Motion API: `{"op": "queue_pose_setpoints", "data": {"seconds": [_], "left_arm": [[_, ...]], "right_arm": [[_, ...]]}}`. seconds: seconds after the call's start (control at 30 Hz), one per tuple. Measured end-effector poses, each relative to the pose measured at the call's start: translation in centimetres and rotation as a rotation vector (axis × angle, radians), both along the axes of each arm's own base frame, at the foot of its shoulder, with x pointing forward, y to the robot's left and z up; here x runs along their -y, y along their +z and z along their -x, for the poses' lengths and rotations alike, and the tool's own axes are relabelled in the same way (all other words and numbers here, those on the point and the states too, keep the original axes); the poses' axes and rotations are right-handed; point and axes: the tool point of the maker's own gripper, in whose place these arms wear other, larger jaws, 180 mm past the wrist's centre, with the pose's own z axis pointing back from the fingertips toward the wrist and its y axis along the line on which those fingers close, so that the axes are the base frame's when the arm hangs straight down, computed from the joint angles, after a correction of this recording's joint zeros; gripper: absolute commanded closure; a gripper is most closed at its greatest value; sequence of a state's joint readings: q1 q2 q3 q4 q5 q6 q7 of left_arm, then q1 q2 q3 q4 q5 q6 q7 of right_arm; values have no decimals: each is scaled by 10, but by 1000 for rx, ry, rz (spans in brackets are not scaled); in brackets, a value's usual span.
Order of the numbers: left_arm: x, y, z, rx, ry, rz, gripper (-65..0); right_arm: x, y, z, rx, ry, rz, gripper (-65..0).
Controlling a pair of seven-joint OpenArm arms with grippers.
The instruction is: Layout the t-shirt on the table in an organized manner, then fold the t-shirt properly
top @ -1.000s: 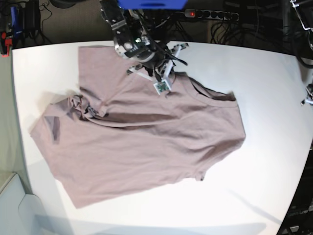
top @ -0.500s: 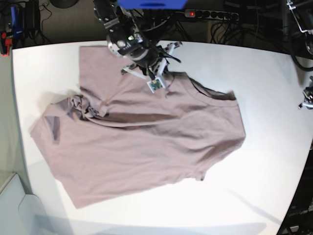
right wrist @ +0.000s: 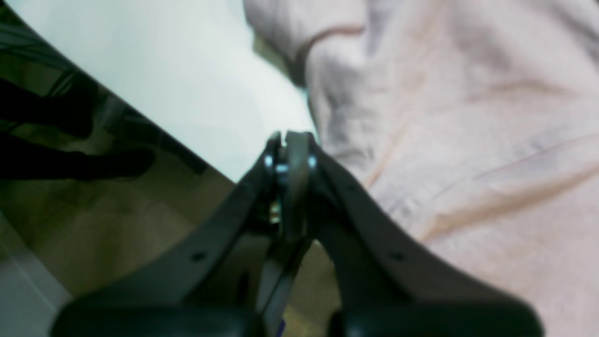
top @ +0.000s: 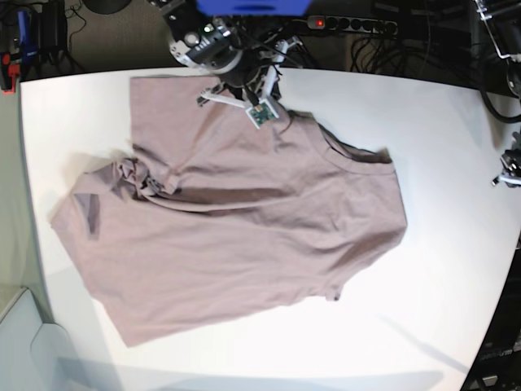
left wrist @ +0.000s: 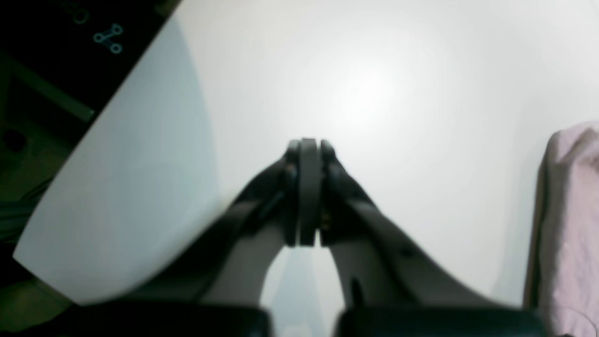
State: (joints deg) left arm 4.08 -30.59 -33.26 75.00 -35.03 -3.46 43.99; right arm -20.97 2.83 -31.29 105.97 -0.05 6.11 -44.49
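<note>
The mauve-pink t-shirt [top: 236, 220] lies spread over the middle of the white table [top: 440, 122], collar [top: 352, 153] toward the right, with a bunched knot of cloth [top: 138, 175] at its left. My right gripper [top: 241, 91] hovers at the shirt's far edge. In the right wrist view the right gripper [right wrist: 290, 145] is shut with nothing in it, above the table's rim, and the t-shirt [right wrist: 458, 140] is to its right. The left gripper [left wrist: 308, 150] is shut over bare table [left wrist: 374, 84], with a t-shirt edge [left wrist: 571, 224] far to its right.
The left arm [top: 508, 173] shows only at the base view's right edge. Cables and a power strip [top: 350, 24] lie beyond the table's far edge. The floor drops away past the rim [right wrist: 140, 196] under the right gripper.
The right arm has drawn back from the shirt's shoulder toward the table's far edge, and its jaws have shut. The shirt lies almost as before.
</note>
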Motion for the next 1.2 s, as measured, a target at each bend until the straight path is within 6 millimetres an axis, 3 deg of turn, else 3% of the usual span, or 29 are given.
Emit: {"op": "queue_pose_setpoints", "data": {"seconds": [0.1, 0.2, 0.27, 0.53, 0.67, 0.7, 0.9, 1.03, 1.2], "left_arm": [[2, -1, 0, -4, -1, 10, -35], [16, -2, -4, 24, -5, 37, -107], [41, 1, -11, 61, -31, 60, -146], [168, 57, -72, 298, -263, 146, -238], [206, 75, -103, 365, -325, 178, -309], [214, 71, -110, 357, -336, 185, -323], [254, -1, -139, 88, -461, 82, -335], [240, -26, -155, -1, -438, 39, -335], [219, -57, -154, -13, -379, 28, -335]], "right_arm": [[3, -10, -6, -14, 11, 32, 0], [12, -6, -30, 34, -14, 44, 0], [21, -4, -39, 50, -40, 53, 0], [38, 12, -49, 51, -73, 87, 0], [40, 7, -43, 14, -70, 108, 0], [42, 5, -40, 1, -71, 113, 0], [42, -5, -19, -51, -64, 118, 0], [39, -11, -9, -84, -58, 118, 0], [46, -21, -29, -67, -61, 148, 0]]}}
